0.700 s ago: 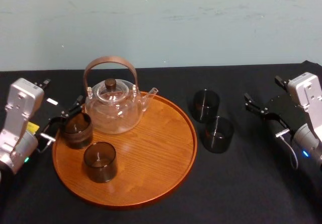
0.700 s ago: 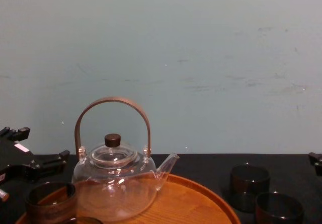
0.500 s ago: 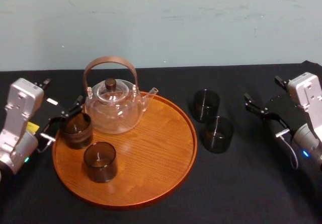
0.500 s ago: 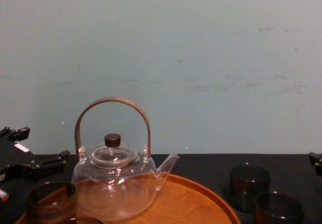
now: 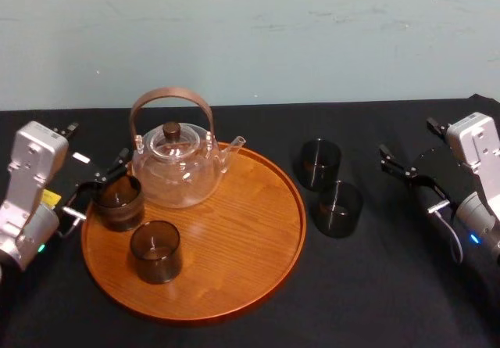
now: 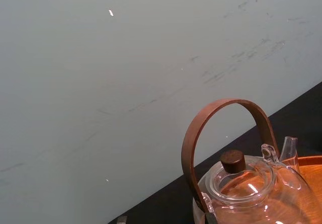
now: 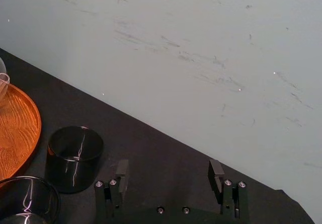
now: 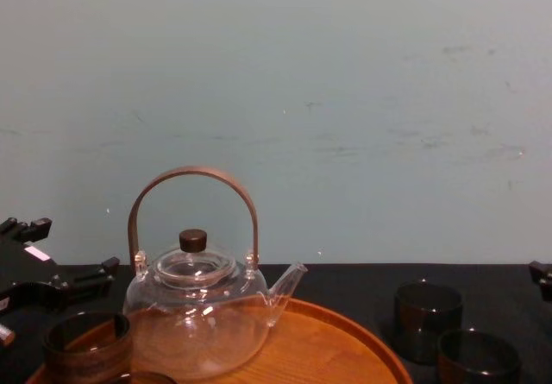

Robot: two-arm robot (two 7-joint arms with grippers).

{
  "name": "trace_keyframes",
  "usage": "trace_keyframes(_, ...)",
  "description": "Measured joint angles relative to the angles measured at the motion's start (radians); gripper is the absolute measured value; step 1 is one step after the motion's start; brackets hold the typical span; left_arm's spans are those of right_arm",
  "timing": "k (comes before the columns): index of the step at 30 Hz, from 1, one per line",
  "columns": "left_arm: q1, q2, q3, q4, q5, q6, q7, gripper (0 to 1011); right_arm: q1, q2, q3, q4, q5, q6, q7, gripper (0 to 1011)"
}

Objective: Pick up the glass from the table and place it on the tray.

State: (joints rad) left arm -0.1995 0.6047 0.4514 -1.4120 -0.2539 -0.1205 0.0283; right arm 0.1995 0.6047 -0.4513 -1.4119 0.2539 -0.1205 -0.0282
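Note:
Two dark smoky glasses (image 5: 320, 163) (image 5: 339, 208) stand on the black table (image 5: 375, 285), just right of the round wooden tray (image 5: 234, 231). Two more such glasses (image 5: 119, 202) (image 5: 155, 251) stand on the tray's left side. My right gripper (image 5: 406, 138) hovers open and empty to the right of the table glasses, well apart from them. The right wrist view shows its fingers (image 7: 122, 169) spread, with both table glasses (image 7: 75, 156) (image 7: 25, 201) off to one side. My left gripper (image 5: 95, 145) is open at the tray's left edge, just behind the rear tray glass.
A clear glass teapot (image 5: 176, 168) with a brown hoop handle stands at the back left of the tray, its spout pointing right. A pale wall runs along the table's far edge. The tray's right half is bare wood.

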Motion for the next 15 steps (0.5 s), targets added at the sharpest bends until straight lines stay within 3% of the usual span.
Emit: trace_keyframes(15,0.000,0.000,0.000,0.000,0.000,0.000,0.000,1001,0.000,0.000,0.000,0.000,0.000,0.000,0.000,1008)
